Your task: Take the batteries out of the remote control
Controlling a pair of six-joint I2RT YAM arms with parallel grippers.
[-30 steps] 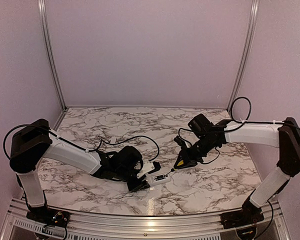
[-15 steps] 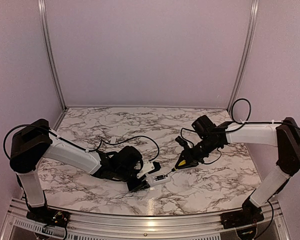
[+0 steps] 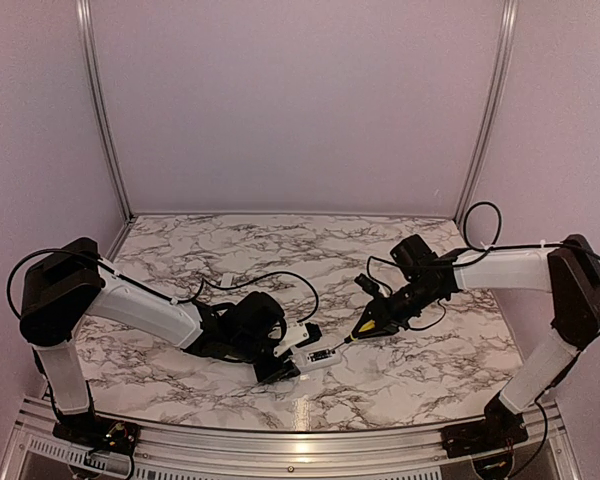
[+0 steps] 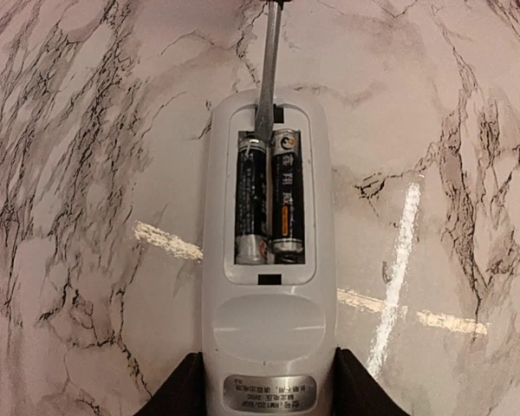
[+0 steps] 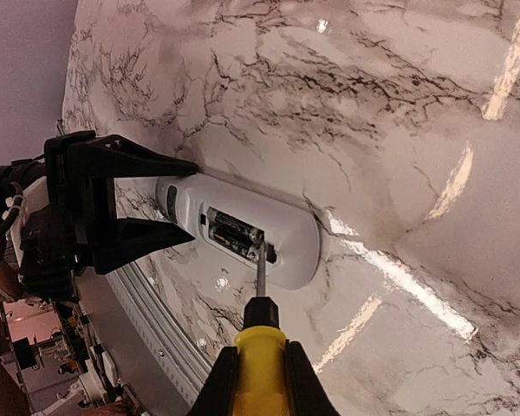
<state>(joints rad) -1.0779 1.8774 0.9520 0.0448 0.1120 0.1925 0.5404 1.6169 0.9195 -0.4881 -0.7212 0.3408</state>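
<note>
Both pairs of jaws are holding something. We see our left gripper (image 4: 267, 394) partly closed around the near end of the remote control (image 4: 269, 321), one finger on each long side, keeping it flat on the table (image 3: 410, 375) with its open compartment (image 4: 269, 260) facing up. Our right gripper (image 5: 258, 394) is clamped tight on the yellow handle of a screwdriver (image 5: 260, 347). The metal shaft slants down to the far end of the compartment, and its tip meets the end of the left-hand battery. The batteries (image 4: 269, 195) lie side by side in the recess, both seated. The remote control sits near the front edge of the table, about midway along it.
</note>
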